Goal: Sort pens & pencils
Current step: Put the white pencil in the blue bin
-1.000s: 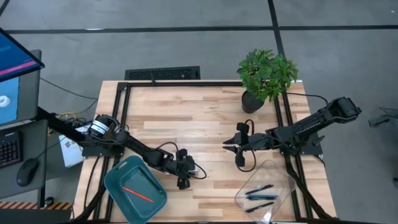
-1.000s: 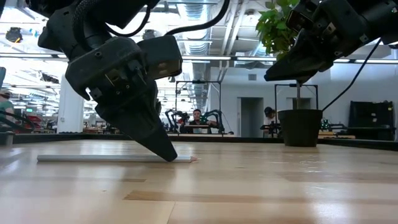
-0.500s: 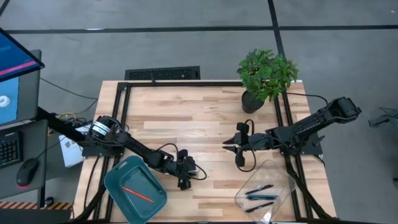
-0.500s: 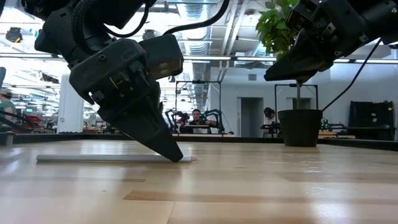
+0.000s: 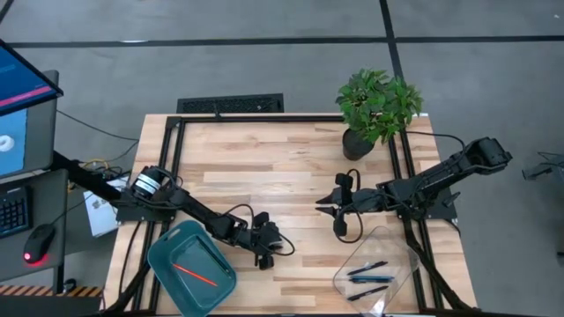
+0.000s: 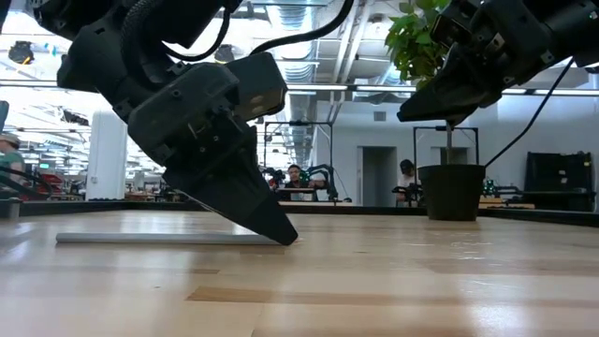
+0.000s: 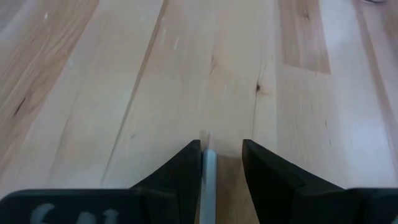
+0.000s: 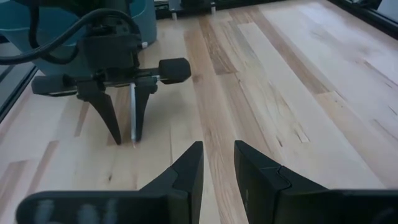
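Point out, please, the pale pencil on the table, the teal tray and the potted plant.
pale pencil (image 6: 150, 239): low view, middle of its shaft lying on the wood.
teal tray (image 5: 164, 255): high view, bare floor near its left rim.
potted plant (image 5: 379, 101): high view, its leaves.

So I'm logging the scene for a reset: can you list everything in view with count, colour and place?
Pale pencil: one, flat on table, between left gripper's fingers.
Orange pencil: one, in teal bin, front left.
Pens: about three, dark, in clear bin, front right.
Plant: one, green, dark pot, back right.
Table: one, light wood.
Left gripper: open, straddling pale pencil.
Right gripper: open, empty, mid-table.
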Controlling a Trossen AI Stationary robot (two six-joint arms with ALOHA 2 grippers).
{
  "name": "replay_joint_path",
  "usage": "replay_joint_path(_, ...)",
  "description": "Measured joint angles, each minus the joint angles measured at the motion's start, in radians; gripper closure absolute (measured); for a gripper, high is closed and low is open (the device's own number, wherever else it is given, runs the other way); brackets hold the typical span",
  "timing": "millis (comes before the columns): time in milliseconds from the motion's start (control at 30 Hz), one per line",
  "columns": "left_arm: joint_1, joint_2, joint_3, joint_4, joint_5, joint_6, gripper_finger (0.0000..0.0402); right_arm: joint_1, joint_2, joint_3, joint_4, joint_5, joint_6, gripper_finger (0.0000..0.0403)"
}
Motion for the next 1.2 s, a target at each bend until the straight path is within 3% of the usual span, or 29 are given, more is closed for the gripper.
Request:
replay_joint_path(433, -0.019, 0.001, -0.007, -0.010, 0.010, -0.065, 0.0288, 0.002, 0.000, 0.000, -0.007, 0.000, 0.009, 0.0290)
replay_joint_path(1200, -0.002, 0.018, -0.011, 0.002, -0.015, -0.029, 0.0288, 0.003, 0.000, 0.000, -0.007, -0.001, 0.018, 0.0290)
